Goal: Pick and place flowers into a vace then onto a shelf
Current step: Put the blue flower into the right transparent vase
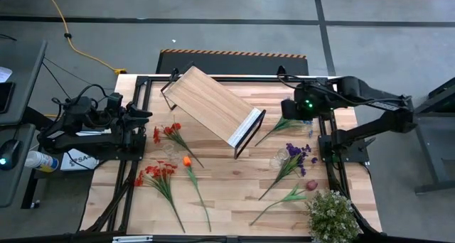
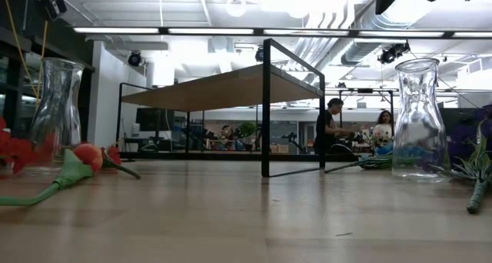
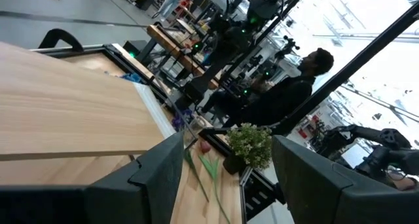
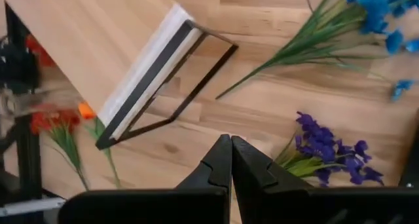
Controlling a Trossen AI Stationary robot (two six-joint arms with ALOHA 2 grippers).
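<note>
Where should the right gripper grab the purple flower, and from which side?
Judging by its pose, take the purple flower by the bare green stem below the blooms, coming straight down with fingers across it. It lies flat; the stem is thin and clear of the glass vase.

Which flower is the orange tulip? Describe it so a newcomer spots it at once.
Start at the tilted wooden shelf in the middle of the table. Just below its near-left end, between two red sprays, lies the orange tulip. It alone has a single small orange bud on one thin stem; its neighbours carry many red blossoms.
</note>
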